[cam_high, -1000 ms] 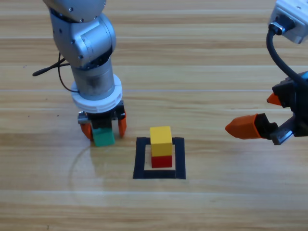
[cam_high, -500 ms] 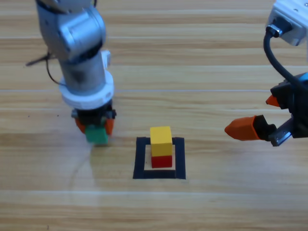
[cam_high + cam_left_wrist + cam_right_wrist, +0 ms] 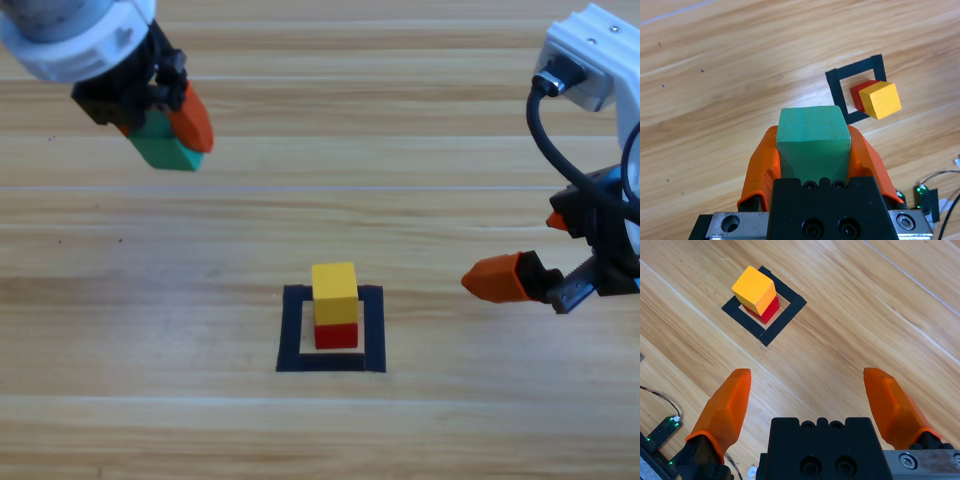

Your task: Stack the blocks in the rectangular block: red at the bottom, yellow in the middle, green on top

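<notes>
My left gripper (image 3: 165, 135) is high above the table at the upper left, shut on the teal-green cube (image 3: 165, 150); the left wrist view shows that cube (image 3: 812, 135) pinched between both orange jaws. The yellow cube (image 3: 334, 281) sits on the red cube (image 3: 337, 335) inside the black tape square (image 3: 291, 330), well right of and below the held cube. The stack also shows as yellow cube (image 3: 754, 289) on red cube (image 3: 769, 310) in the right wrist view. My right gripper (image 3: 525, 250) waits at the right edge, open and holding nothing.
A black cable (image 3: 545, 130) loops down the right arm. Bare wooden table (image 3: 150, 400) lies all around the tape square. A small circuit board with green lights (image 3: 660, 432) shows in a bottom corner of each wrist view.
The left gripper closed on the teal-green cube on the table, then lifted it up and away to the upper left. The right gripper barely shifted.
</notes>
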Action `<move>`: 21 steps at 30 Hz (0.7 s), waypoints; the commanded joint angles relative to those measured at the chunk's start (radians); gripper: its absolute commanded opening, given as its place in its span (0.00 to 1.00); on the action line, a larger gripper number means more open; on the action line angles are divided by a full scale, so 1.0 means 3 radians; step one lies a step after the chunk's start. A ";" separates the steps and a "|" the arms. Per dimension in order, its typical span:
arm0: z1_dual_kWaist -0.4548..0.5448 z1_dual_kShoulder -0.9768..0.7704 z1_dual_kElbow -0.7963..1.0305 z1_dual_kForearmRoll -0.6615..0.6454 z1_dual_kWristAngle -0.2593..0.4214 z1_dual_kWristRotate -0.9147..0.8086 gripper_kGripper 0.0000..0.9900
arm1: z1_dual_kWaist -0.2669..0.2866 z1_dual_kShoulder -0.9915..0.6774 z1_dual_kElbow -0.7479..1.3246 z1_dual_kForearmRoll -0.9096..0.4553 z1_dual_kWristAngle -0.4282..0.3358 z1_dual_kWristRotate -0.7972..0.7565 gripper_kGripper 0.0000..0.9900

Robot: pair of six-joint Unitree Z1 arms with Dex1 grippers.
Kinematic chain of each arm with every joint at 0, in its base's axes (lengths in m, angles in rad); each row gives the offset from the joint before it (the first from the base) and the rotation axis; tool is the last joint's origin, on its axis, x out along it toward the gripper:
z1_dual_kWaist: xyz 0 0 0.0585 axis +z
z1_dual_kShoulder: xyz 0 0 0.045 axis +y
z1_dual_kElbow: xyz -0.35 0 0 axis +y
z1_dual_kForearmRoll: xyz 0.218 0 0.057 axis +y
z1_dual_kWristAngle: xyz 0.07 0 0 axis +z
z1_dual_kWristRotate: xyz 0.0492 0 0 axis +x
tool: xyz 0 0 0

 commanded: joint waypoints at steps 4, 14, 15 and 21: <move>-0.0537 0.0523 -0.0308 0.0267 0.0065 -0.0513 0.02 | -0.0083 0.0141 -0.0021 0.0035 0.0001 -0.0010 1.00; -0.0773 0.1101 -0.0947 0.0590 0.0157 -0.1147 0.02 | -0.0083 0.0207 -0.0041 0.0035 -0.0081 -0.0010 1.00; -0.0793 0.1168 -0.1024 0.0651 0.0178 -0.1219 0.02 | -0.0078 0.0213 -0.0046 0.0035 -0.0086 -0.0010 1.00; -0.0854 0.1444 -0.1310 0.0825 0.0229 -0.1536 0.02 | -0.0078 0.0228 -0.0072 0.0035 -0.0086 -0.0010 1.00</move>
